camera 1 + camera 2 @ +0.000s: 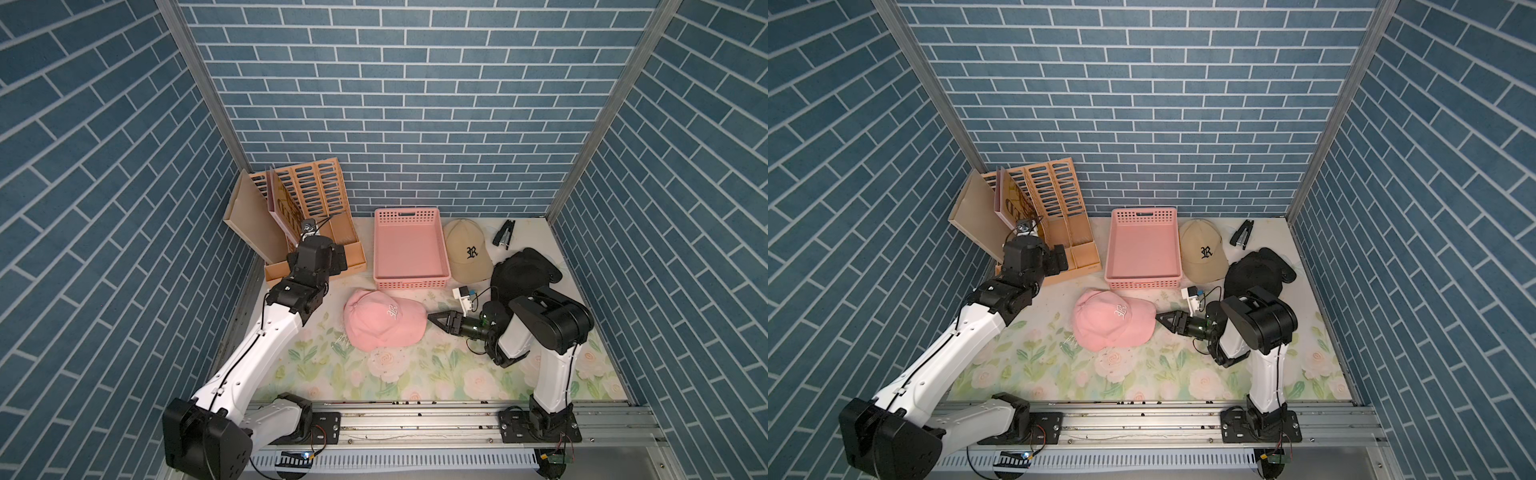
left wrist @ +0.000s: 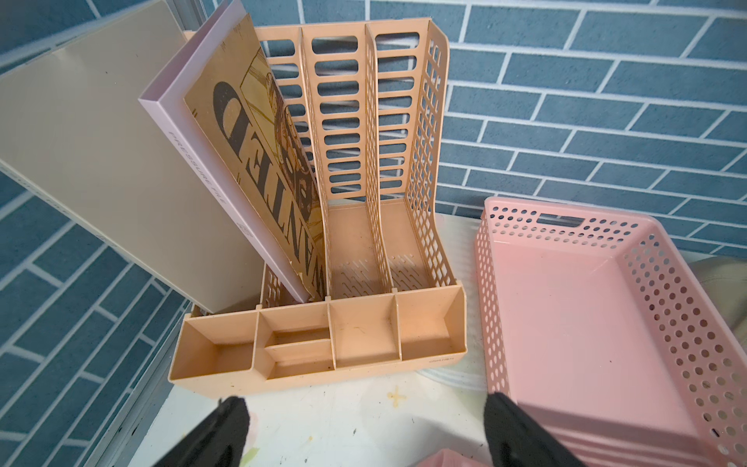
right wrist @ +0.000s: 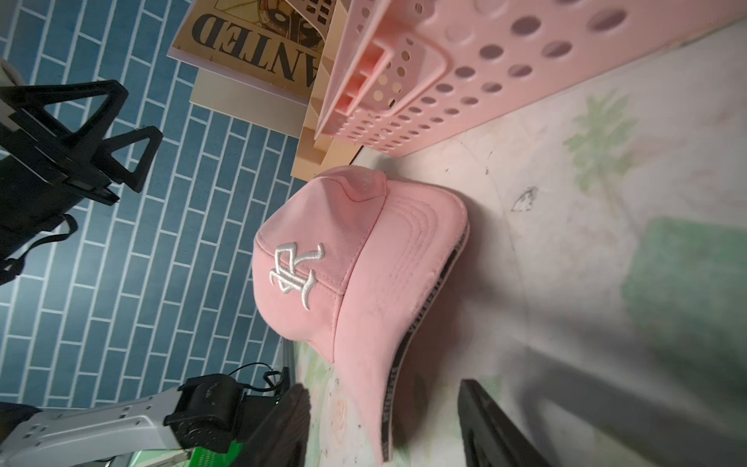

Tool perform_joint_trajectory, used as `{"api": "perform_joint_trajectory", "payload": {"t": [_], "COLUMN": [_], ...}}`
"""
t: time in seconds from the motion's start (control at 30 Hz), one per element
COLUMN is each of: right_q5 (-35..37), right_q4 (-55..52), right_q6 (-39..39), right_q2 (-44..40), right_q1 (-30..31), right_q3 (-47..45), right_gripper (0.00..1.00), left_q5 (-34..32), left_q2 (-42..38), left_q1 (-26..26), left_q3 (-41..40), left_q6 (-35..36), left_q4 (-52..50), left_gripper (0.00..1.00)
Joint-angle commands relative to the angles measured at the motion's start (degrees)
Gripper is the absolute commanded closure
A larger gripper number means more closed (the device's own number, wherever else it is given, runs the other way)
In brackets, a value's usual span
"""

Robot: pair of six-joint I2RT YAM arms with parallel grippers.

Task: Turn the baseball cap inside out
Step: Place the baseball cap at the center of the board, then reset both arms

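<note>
Pink cap (image 1: 382, 320) sits right-side out, centre frame. Right pincer (image 1: 432, 318) is spread at its brim and left pincer (image 2: 366, 404) is spread, empty. Next, I reckon: pinch that brim.

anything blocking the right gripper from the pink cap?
Nothing visible does. The right gripper is open, with its tips right at the brim edge of the pink cap. The pink basket stands on the far side of the cap, outside that path.
</note>
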Motion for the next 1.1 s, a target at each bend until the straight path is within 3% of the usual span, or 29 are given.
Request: {"api": "perform_joint_trajectory", "payload": {"t": [0.0, 0.13, 0.3, 0.47, 0.6, 0.77, 0.93, 1.07], "right_q5": [5.65, 13.29, 33.07, 51.18, 61.49, 67.13, 62.05, 57.35], "right_q4": [-16.81, -35.07, -62.68, -70.41, -70.02, -64.92, -64.15, -58.42], "right_q6": [-10.16, -17.49, -26.8, -32.12, -36.1, -39.89, -40.93, -41.04], "right_q2": [-6.66, -18.38, -32.97, -42.87, -47.63, -53.29, -54.21, -53.27], "right_q1": [-0.15, 1.19, 5.15, 4.26, 2.65, -1.7, -8.47, -12.37], "right_q3": [-0.23, 2.65, 12.42, 15.76, 14.72, 9.24, 6.74, 2.7], "right_gripper": [0.39, 0.4, 0.39, 0.37, 0.36, 0.35, 0.33, 0.34], "left_q5": [-0.88, -1.22, -2.48, -1.74, 0.22, -1.35, -1.78, -3.01], "left_q2": [-0.19, 0.6, 2.96, 4.29, 4.62, 3.29, -0.79, -1.1], "left_q1": [0.29, -0.05, -1.03, -0.19, 2.35, 8.12, 10.37, 11.31], "left_q3": [1.55, 1.95, 3.44, 3.37, -0.84, -9.59, -21.41, -26.19], "left_q6": [0.69, 0.68, 0.26, -0.76, -2.93, -3.27, 3.74, 8.09], "left_q4": [-0.48, -0.81, -1.73, -0.76, 1.77, 10.06, 25.79, 31.9], "left_gripper": [0.05, 0.05, 0.0, 0.0, 0.0, 0.0, 0.0, 0.0]}}
